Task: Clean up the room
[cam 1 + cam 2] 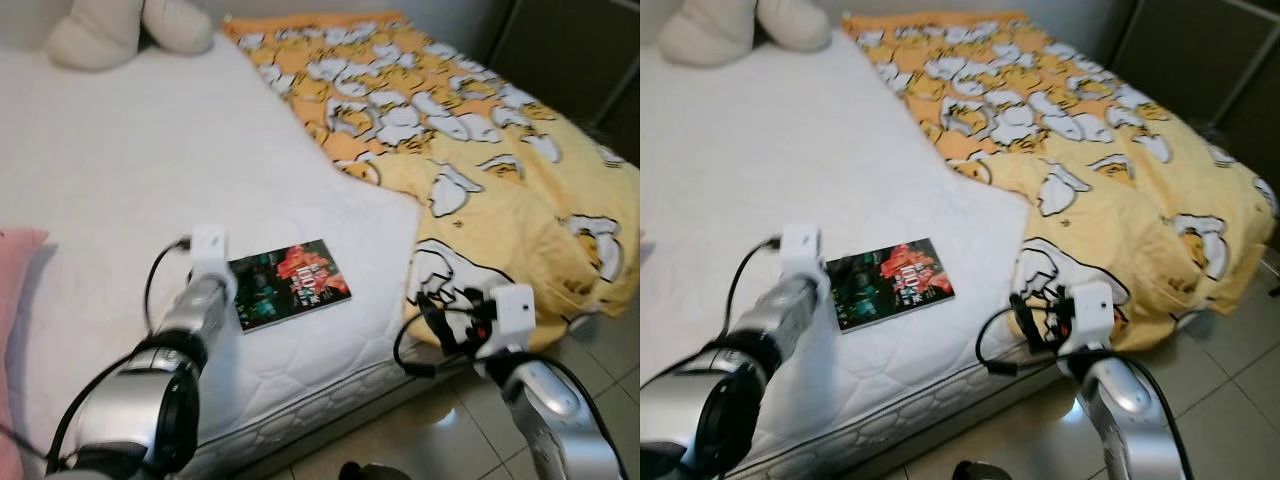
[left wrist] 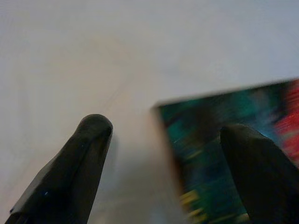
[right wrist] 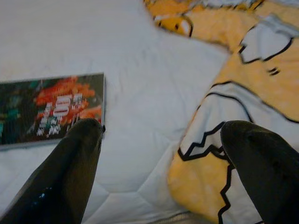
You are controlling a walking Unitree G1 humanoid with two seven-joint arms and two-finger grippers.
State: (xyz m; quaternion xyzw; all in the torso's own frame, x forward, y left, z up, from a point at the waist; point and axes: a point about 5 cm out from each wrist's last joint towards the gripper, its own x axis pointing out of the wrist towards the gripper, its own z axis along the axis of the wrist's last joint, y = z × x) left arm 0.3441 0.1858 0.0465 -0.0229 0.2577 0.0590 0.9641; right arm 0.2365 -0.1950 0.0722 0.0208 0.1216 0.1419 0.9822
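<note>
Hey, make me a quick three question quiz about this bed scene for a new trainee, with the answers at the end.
1. True or false: the book lies flat on the white mattress.
2. Which gripper is closest to the book? A left gripper, B right gripper.
3. Fill in: the yellow blanket covers the bed's ____ side, by the robot's own sides.

Key: 1 true. 2 A, its open fingers straddle the book's corner. 3 right.
</note>
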